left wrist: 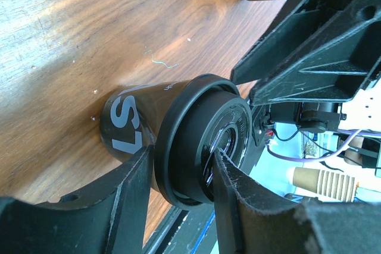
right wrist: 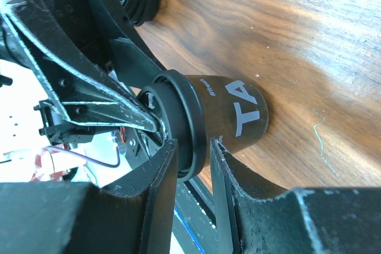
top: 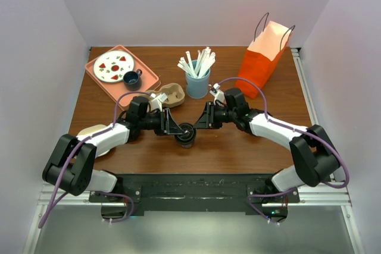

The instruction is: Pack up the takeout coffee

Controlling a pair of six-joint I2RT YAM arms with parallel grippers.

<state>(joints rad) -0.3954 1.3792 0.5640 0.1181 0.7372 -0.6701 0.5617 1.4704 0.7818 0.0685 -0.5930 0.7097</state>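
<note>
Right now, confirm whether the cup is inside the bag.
No, the cup stands on the table, far from the bag.

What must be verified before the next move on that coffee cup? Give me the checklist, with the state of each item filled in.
1. The coffee cup stands upright on the table: ok.
2. The lid sits on the coffee cup: ok.
3. The lid is pressed fully home all round: cannot tell.
4. The left pincer and the right pincer are both at the lid, from opposite sides: ok.
5. Either pincer clamps the lid firmly: cannot tell.
6. The orange bag is upright with its mouth open: ok.
</note>
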